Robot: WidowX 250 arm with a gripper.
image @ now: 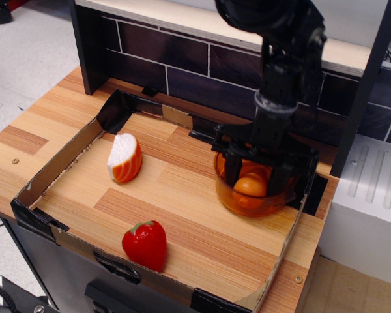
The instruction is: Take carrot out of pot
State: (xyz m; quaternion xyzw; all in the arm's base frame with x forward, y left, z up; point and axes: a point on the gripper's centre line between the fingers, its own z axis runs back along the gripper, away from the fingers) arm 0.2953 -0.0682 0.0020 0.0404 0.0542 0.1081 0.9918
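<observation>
The round translucent orange pot (242,207) stands at the right of the cardboard tray. The small orange carrot (251,186) lies inside it. My black gripper (255,181) reaches down into the pot from above. Its two fingers (232,171) stand to the left and right of the carrot, close to it, with a small gap still showing on the right side. The fingertips are partly hidden behind the pot wall. The jaws are open around the carrot.
A shallow cardboard tray (52,171) with black-taped corners rings the wooden work area. An orange-and-white wedge toy (125,158) lies at the left. A red strawberry (145,243) lies near the front edge. A dark tiled back wall (176,59) runs behind.
</observation>
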